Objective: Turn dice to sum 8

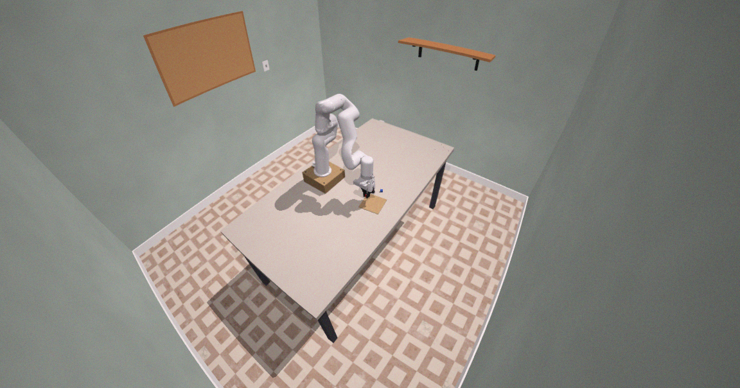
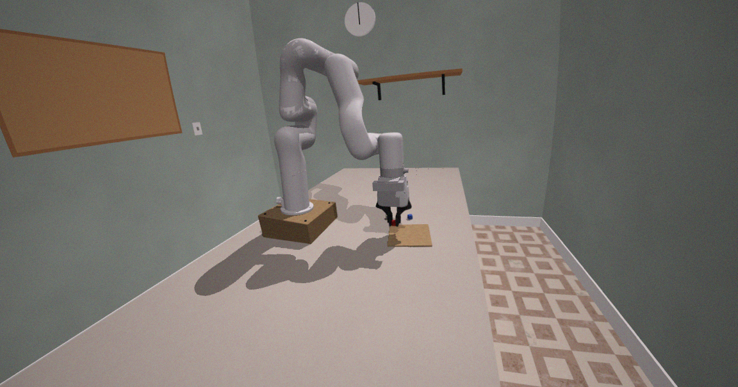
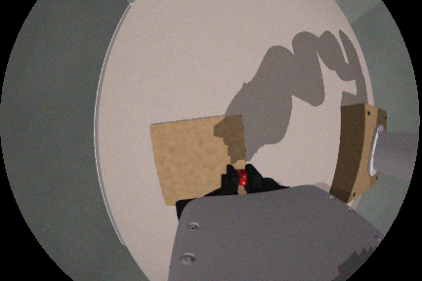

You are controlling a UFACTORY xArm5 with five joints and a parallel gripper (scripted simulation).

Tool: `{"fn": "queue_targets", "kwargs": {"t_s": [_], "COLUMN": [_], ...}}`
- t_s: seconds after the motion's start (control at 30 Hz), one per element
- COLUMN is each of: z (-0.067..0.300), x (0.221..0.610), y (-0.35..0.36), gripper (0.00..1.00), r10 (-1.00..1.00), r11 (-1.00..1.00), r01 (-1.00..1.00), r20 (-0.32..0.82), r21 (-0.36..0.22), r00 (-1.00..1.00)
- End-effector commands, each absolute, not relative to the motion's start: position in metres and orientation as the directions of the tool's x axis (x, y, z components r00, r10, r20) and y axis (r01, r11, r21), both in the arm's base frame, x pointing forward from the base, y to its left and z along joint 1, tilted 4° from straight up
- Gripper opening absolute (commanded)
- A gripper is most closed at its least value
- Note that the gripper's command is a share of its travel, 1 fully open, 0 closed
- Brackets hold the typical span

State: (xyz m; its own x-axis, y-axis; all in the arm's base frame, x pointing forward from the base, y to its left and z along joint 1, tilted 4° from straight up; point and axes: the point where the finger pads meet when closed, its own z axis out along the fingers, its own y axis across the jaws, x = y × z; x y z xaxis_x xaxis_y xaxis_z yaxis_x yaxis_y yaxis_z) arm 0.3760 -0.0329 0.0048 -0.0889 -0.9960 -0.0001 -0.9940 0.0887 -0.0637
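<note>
- Top view: the gripper (image 1: 367, 195) points straight down at the near-arm corner of the mat (image 1: 373, 204), jaws clamped on something too small to name from up here. A blue die (image 1: 381, 190) sits on the table (image 1: 310, 241) just beyond the mat's far edge, off it.
- Exterior view: here it is, a red die (image 2: 393, 222) pinched between the black fingers (image 2: 387, 216), low over the table right at the mat's (image 2: 412, 236) back-left corner. The mat lies forward and to the side of the pincer; the blue die (image 2: 409, 216) stands just beside the fingers, on bare table. I'd say the drop needs a short shift inward over the mat.
- Wrist view: the red die (image 3: 241, 178) shows between the jaws, with the mat (image 3: 189, 162) spreading away to one side of it. No third die in sight; pips unreadable.
</note>
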Motion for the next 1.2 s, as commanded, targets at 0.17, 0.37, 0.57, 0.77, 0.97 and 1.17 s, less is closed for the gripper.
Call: {"fn": "queue_targets", "kwargs": {"t_s": [0.17,0.37,0.57,0.77,0.97,1.17], "z": [-0.020,-0.022,-0.022,-0.022,-0.022,-0.022], "x": [0.382,0.382,0.382,0.382,0.382,0.382], "y": [-0.033,-0.033,-0.033,-0.033,-0.033,-0.033], "gripper": [0.11,0.11,0.11,0.11,0.11,0.11], "r10": [-0.996,-0.996,-0.996,-0.996,-0.996,-0.996], "r11": [0.089,0.089,0.089,0.089,0.089,0.089], "r01": [-0.994,-0.994,-0.994,-0.994,-0.994,-0.994], "r20": [0.000,0.000,0.000,0.000,0.000,0.000], "r21": [-0.070,-0.070,-0.070,-0.070,-0.070,-0.070], "r00": [-0.089,-0.089,-0.089,-0.089,-0.089,-0.089]}}
